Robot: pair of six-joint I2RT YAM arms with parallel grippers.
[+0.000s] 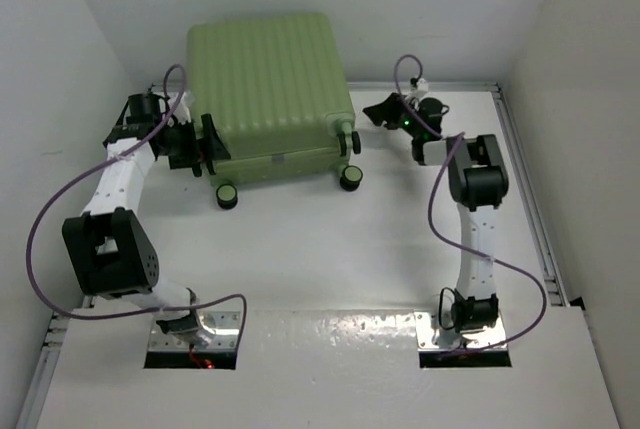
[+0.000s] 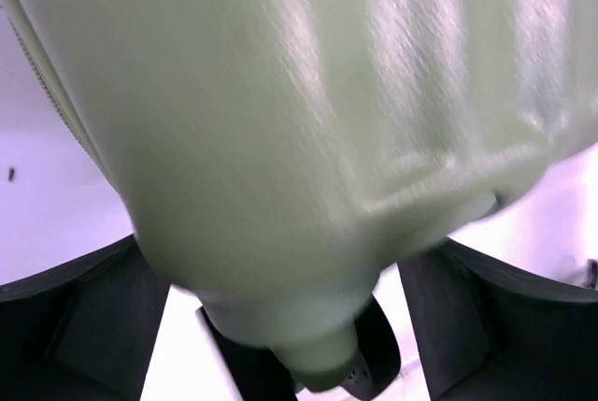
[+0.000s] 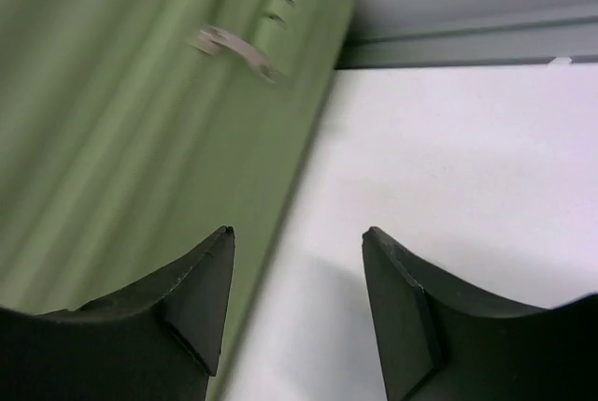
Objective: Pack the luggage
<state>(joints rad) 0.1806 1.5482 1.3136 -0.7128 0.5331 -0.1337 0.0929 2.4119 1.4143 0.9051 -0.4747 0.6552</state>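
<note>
Two arms are flanking the luggage (image 1: pixel 270 79), a large light-green hard-shell suitcase with a ribbed shell, which is lying flat and shut in the upper centre of the overhead view on the white desk (image 1: pixel 330 249), its small black wheels (image 1: pixel 227 195) pointing toward the bottom of the frame. No lining is showing and no loose item is lying anywhere on the desk, so the packing itself is probably finished and the lid is already down; whether the zip or latch is fastened is not showing in any view. At the suitcase's left edge the left tool (image 1: pixel 205 147) is standing with its jaws spread wide, and in its own wrist view the pale green corner and one wheel are filling the gap between the dark fingers without being visibly clamped. Toward the upper right of the overhead view the right tool (image 1: pixel 383 111) is hanging just beside the suitcase's right side, apart from it; in its wrist view its black fingers (image 3: pixel 187 307) are parted over bare desk, gripping nothing, with the green shell running along the left of the frame. What is left, by this reading, is at most securing the closure and drawing both arms clear.
</note>
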